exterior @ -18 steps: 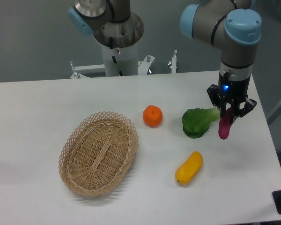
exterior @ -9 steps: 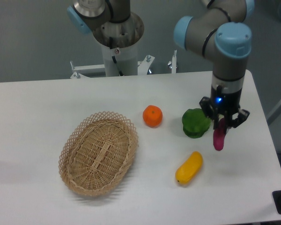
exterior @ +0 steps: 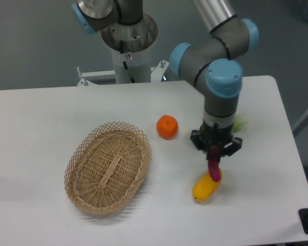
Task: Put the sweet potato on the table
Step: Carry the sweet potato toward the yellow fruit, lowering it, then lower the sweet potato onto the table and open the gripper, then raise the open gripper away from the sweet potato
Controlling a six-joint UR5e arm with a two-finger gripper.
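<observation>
My gripper (exterior: 214, 154) is shut on the sweet potato (exterior: 214, 171), a slim magenta-purple piece that hangs down from the fingers. It is held above the white table (exterior: 36, 118), right over the upper end of the yellow oblong fruit (exterior: 204, 188). Whether the sweet potato touches the yellow fruit I cannot tell.
An oval wicker basket (exterior: 109, 166) lies at the left of centre. A round orange (exterior: 167, 126) sits between the basket and my arm. A green vegetable (exterior: 241, 122) is mostly hidden behind my arm. The table's right edge is near.
My gripper has moved left and toward the front with the sweet potato, from beside the green vegetable to above the yellow fruit. The arm now covers most of the green vegetable.
</observation>
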